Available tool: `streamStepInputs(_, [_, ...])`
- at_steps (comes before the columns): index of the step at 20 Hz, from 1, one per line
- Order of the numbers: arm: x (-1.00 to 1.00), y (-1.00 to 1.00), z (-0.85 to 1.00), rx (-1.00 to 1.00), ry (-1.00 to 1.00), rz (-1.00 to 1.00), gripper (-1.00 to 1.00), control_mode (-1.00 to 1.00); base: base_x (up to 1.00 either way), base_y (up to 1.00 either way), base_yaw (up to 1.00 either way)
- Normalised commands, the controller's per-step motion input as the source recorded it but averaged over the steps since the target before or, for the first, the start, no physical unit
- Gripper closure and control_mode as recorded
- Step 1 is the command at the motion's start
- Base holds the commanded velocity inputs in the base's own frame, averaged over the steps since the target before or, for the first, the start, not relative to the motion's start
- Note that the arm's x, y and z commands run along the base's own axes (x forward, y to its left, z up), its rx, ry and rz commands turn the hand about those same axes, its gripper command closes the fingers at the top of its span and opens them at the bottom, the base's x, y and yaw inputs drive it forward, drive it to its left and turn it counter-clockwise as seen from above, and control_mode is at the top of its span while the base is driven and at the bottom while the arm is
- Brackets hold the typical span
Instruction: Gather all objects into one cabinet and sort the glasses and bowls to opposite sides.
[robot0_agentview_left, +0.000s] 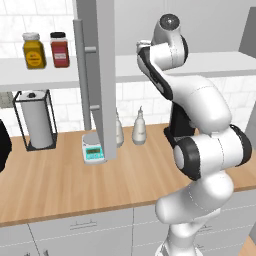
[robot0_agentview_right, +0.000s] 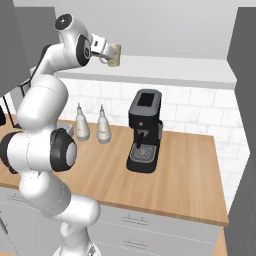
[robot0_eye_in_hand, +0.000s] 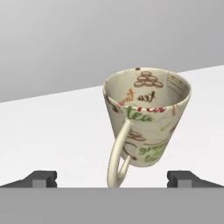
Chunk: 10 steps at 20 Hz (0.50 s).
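Standing on the pale grey shelf board (robot0_eye_in_hand: 52, 131) inside the grey wall cabinet, the beige mottled mug (robot0_eye_in_hand: 146, 118) is sitting upright between the two fingers (robot0_eye_in_hand: 41, 178), with its handle turned toward the hand camera. The fingers are spreading wide apart, one tip showing at each lower corner of the hand view, and neither is touching the mug; the mug's base is lying about level with the tips and closer to the right-hand one. The mug is carrying coloured lettering that reads "tea", inside and out.

In the right base view the arm is reaching up to the shelf, and the gripper (robot0_agentview_right: 111, 54) is sitting just beside the mug (robot0_agentview_right: 115, 55), at shelf height. Below, on the wooden counter (robot0_agentview_right: 185, 175), a black coffee machine (robot0_agentview_right: 144, 131) and two pale bottles (robot0_agentview_right: 82, 122) are standing near the tiled wall. In the left base view an open cabinet door (robot0_agentview_left: 106, 75) is hanging in front of a small kitchen scale (robot0_agentview_left: 93, 150), with a paper towel holder (robot0_agentview_left: 36, 120) further left and two spice jars (robot0_agentview_left: 34, 50) on the shelf above.
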Motion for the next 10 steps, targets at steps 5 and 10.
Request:
streamStepInputs(5, [0.02,0.00,0.00,0.00,0.00,0.00,-1.00,-1.00,0.00,0.00,0.00])
streamStepInputs(10, [0.09,0.00,0.00,0.00,0.01,0.00,-1.00,-1.00,0.00,0.00,0.00])
